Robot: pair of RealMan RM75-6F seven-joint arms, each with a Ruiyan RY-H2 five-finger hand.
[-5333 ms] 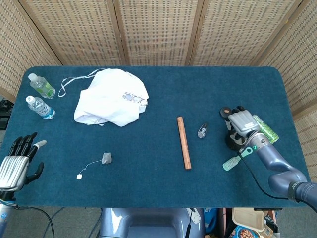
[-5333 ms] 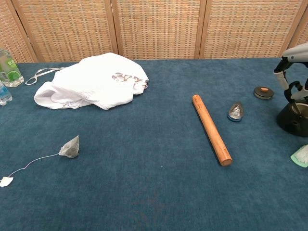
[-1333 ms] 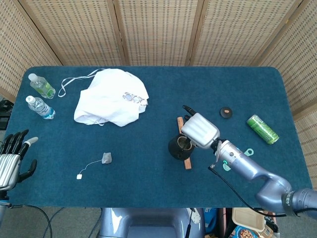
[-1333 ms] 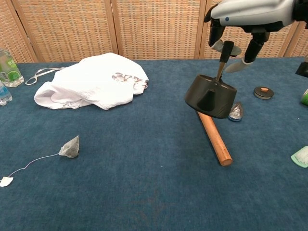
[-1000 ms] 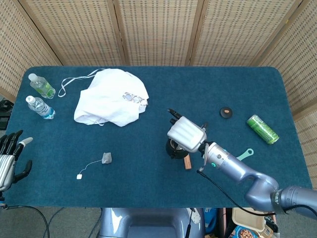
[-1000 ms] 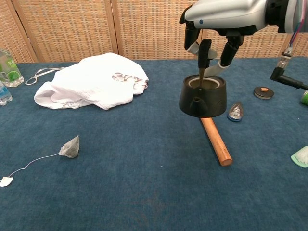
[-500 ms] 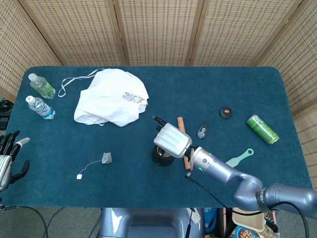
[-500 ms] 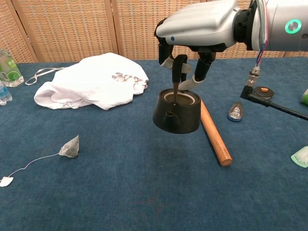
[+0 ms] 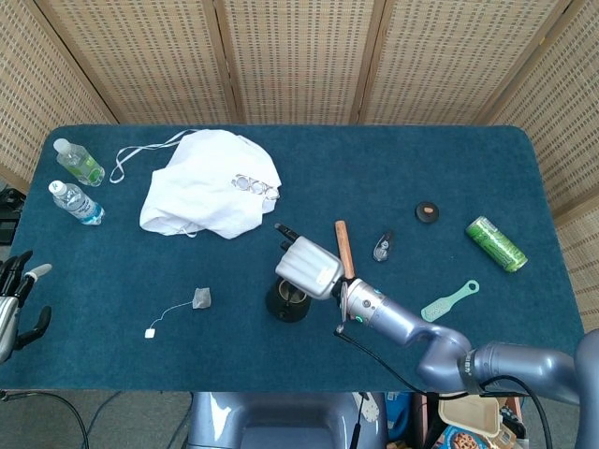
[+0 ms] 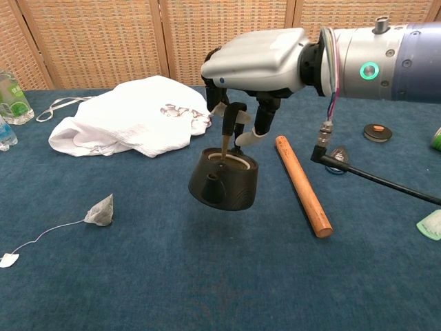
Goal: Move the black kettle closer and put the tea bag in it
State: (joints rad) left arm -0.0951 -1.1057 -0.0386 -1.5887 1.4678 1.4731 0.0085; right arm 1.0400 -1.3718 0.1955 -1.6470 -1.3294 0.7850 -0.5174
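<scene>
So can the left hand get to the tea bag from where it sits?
Probably yes: the left hand is empty, and only bare cloth lies between it and the tea bag; the kettle hangs beyond.

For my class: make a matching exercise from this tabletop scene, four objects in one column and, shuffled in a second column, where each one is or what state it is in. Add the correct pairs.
Objects
1. black kettle
2. tea bag
3. wooden rod
4. white cloth

Places or states
A. crumpled at the table's far left
B. hanging tilted from the right hand
C. lying flat, its string trailing leftward
D. lying just right of the kettle

Pairs: 1-B, 2-C, 3-D, 4-A
</scene>
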